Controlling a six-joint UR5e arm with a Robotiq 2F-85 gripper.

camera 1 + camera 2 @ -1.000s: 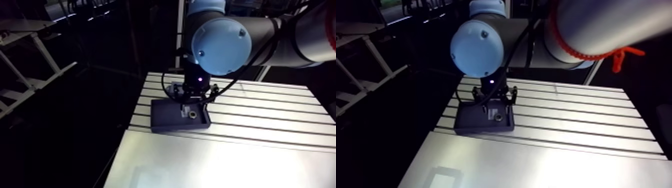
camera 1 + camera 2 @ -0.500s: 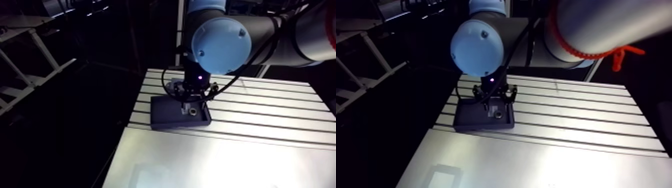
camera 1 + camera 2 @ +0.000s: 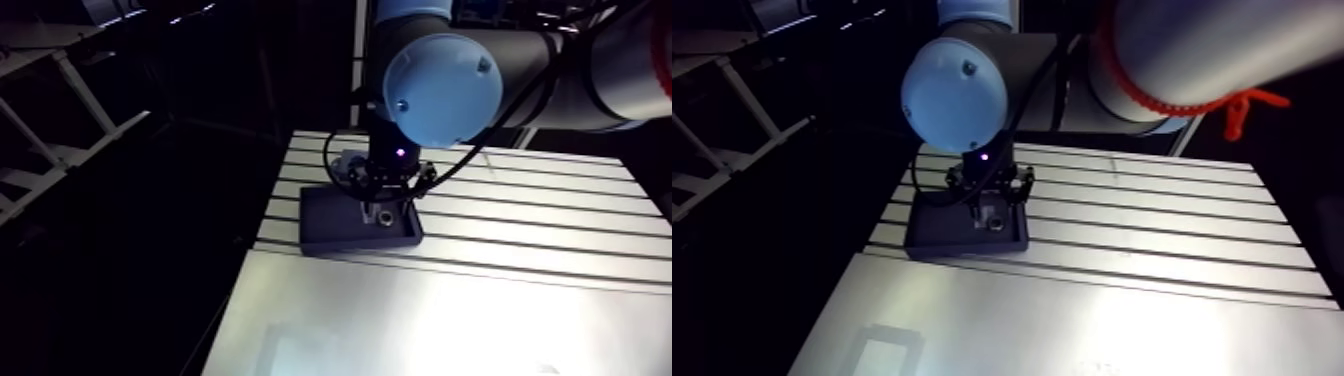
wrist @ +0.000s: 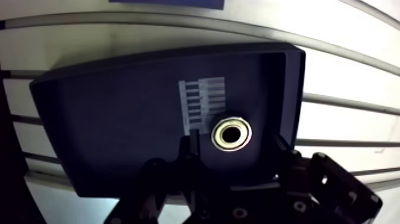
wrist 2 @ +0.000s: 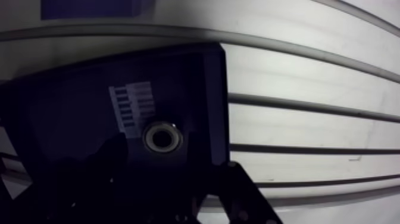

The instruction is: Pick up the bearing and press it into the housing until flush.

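The bearing (image 4: 232,133), a small metal ring with a dark bore, lies flat in a dark shallow tray (image 4: 119,119), close to the tray's side wall. A pale striped label (image 4: 202,104) sits just ahead of it. My gripper (image 4: 235,144) hangs low over the tray, open, one finger on each side of the bearing with a small gap on both sides. In the arm view the gripper (image 3: 378,206) stands over the tray's right part, with the bearing (image 3: 381,218) under it. I cannot make out a housing for certain.
The tray rests on the slotted aluminium table (image 3: 520,220) near its left edge. A flat blue object (image 5: 89,7) lies on the table beyond the tray. A smooth bright plate (image 3: 420,320) covers the table's near part.
The arm view has shifted a little with the arm. The gripper has come down slightly closer to the bearing. The tray and bearing have not moved.
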